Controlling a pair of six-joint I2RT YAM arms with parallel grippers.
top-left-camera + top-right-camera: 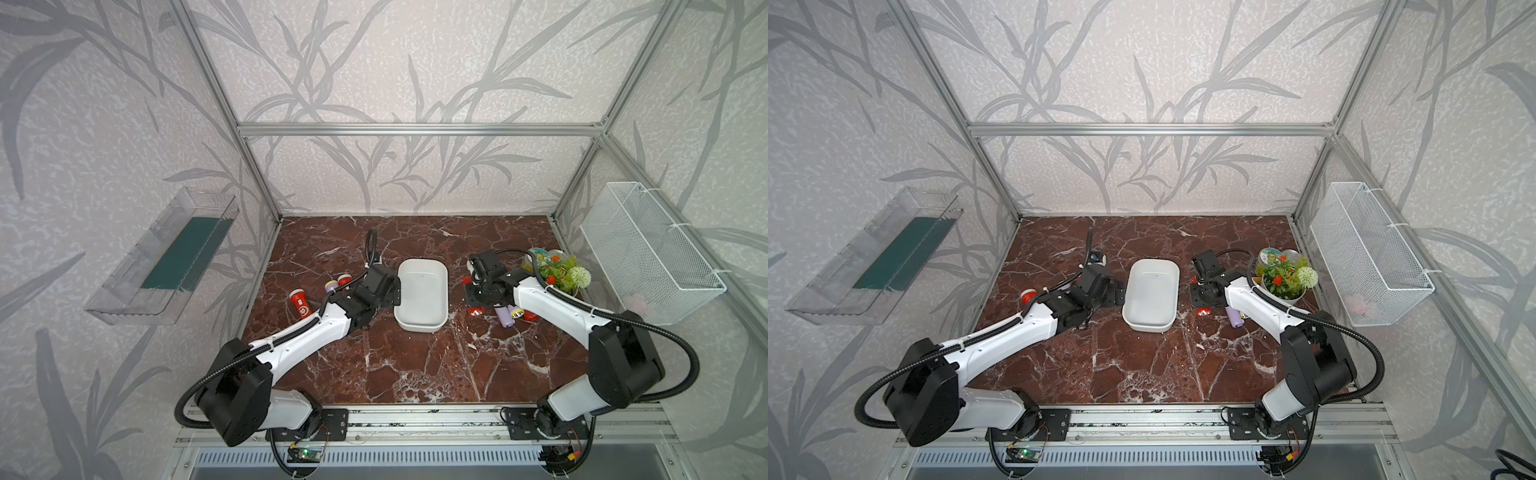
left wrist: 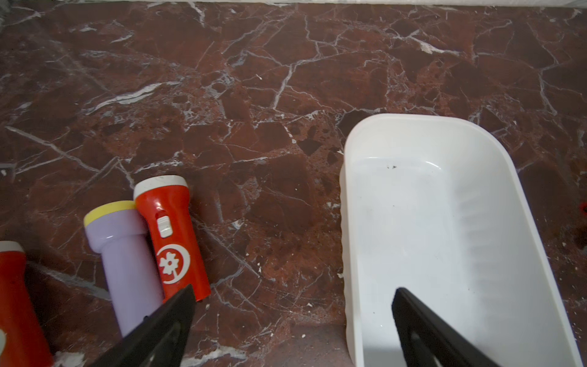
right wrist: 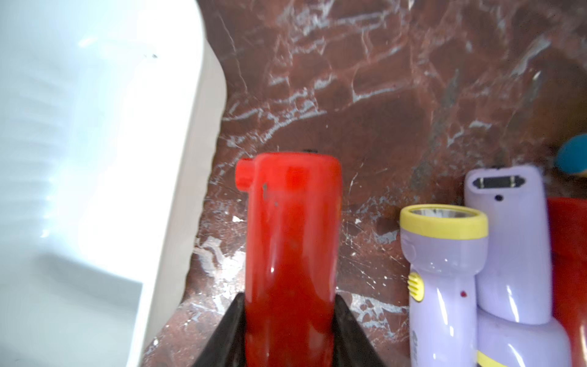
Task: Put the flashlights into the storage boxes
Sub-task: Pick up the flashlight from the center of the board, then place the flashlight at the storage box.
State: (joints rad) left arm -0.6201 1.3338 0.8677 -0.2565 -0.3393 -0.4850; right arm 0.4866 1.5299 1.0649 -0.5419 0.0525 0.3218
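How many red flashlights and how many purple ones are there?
Red flashlights: 4
Purple flashlights: 3
Total: 7

The black right gripper [image 3: 289, 297] has a red flashlight [image 3: 290, 222]. Beside it lies a purple flashlight [image 3: 444, 270] with a yellow rim.

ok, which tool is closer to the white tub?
Left. The left tool hangs open at the tub rim, one finger over its inside. The right tool sits beside the tub, apart from it, shut on a red flashlight.
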